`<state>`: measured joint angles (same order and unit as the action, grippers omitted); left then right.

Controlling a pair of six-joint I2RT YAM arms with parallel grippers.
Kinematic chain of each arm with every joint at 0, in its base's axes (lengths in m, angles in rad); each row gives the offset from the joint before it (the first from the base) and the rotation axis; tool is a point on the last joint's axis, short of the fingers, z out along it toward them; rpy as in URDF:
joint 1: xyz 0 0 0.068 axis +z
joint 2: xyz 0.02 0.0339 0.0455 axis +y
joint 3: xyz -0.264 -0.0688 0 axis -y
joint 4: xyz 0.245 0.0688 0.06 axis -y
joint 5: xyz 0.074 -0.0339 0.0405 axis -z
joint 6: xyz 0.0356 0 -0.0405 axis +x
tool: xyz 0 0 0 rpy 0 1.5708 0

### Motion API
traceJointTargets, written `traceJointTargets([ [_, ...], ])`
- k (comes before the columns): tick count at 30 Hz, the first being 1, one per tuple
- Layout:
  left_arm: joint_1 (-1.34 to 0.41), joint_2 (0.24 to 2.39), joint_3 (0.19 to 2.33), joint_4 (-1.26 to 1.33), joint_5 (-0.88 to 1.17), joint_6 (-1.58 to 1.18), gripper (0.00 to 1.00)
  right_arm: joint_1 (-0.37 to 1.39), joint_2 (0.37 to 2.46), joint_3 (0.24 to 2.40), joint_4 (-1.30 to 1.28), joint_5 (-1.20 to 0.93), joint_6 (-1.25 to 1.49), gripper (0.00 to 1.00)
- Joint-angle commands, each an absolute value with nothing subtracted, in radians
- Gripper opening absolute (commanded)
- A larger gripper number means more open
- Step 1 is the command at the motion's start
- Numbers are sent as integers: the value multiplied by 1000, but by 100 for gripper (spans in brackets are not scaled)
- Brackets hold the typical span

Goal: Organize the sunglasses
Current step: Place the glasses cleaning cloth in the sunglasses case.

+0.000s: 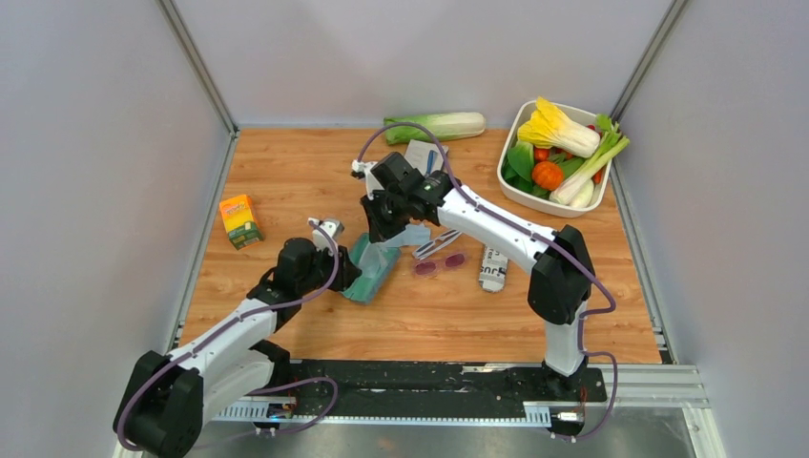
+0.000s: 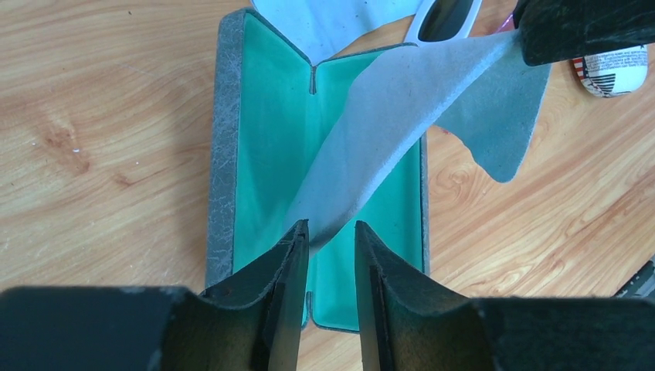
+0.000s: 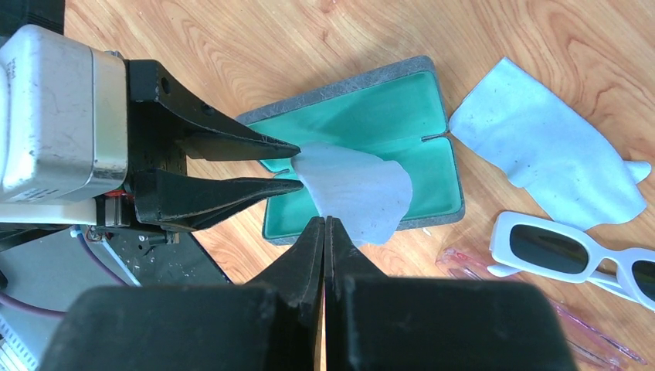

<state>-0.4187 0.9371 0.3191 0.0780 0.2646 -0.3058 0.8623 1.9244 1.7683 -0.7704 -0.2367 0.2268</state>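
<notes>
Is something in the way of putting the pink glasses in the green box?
Yes. The light blue cloth hangs over the open case, pinched by the right gripper, its other end between the left gripper's open fingers.

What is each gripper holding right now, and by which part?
The right gripper pinches a light blue cloth by one edge, above the open case. The left gripper has its jaws astride the opposite end, not yet closed.

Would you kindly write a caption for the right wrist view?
Right gripper pinches a cloth over the open case; left gripper, jaws open, straddles its end.
</notes>
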Motion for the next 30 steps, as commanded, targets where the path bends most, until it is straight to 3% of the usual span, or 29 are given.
traceJointTargets([
  [1, -426, 956, 362, 84, 252, -285, 36, 853, 1865, 1805, -782, -241, 207, 0],
  [14, -457, 1045, 408, 55, 201, -276, 36, 847, 1858, 1799, -782, -250, 207, 0],
  [23, -462, 827, 315, 110, 167, -272, 41, 845, 1856, 1783, -772, -258, 210, 0],
  [30, -463, 971, 373, 115, 219, -242, 42, 847, 1853, 1784, -775, -264, 212, 0],
])
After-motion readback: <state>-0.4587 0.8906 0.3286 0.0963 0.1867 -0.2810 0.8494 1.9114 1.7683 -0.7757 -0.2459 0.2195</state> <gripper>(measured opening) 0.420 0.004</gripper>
